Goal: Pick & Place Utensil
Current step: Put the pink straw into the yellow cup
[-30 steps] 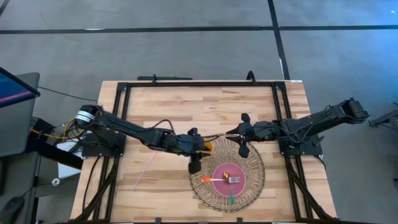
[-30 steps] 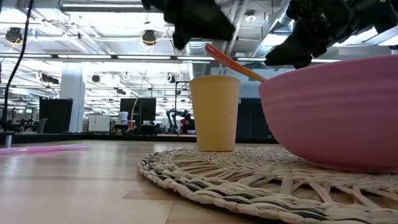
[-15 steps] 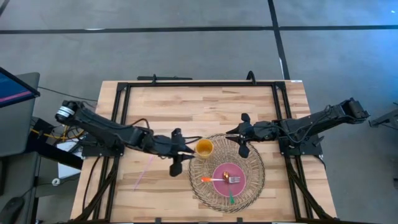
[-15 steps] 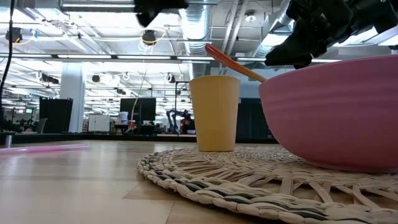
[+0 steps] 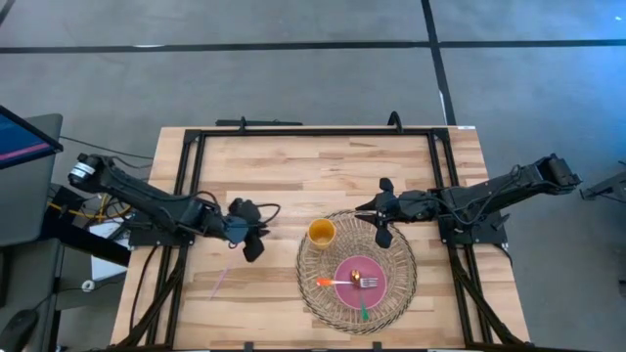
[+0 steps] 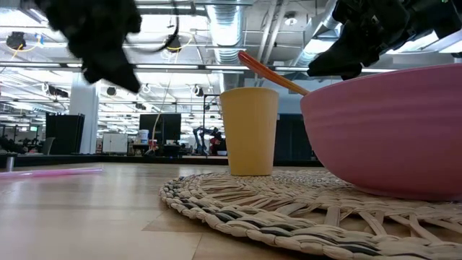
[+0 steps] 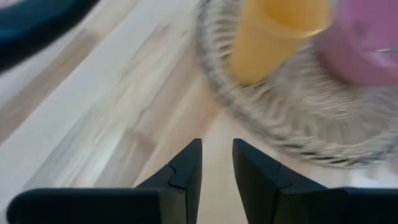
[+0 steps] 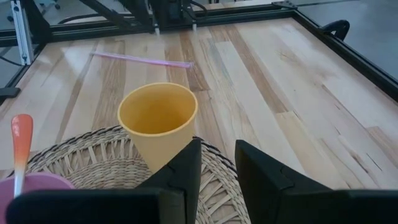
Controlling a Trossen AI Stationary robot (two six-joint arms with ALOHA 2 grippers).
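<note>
the left end effector (image 5: pixel 250 233) hangs over bare wood of the counter (image 5: pixel 323 166), left of the woven round placemat (image 5: pixel 403 291) and apart from it; its fingers (image 7: pixel 186 169) stand a narrow gap apart with nothing between them. the right end effector (image 5: pixel 383 210) hovers at the far edge of the placemat, just right of the yellow cup (image 5: pixel 321 233), its fingers (image 8: pixel 180 169) likewise only a little parted and empty. the cup stands upright on the mat's far left part. the pink bowl (image 5: pixel 370 270) sits mid-mat, with a silver fork (image 5: pixel 366 283) and an orange-handled utensil (image 5: pixel 325 282) lying in it, the orange handle sticking out to the left. a green utensil (image 5: pixel 364 313) lies in the bowl too, its handle sticking out over the near rim. a pink straw (image 5: pixel 223 279) rests on the counter to the near left.
</note>
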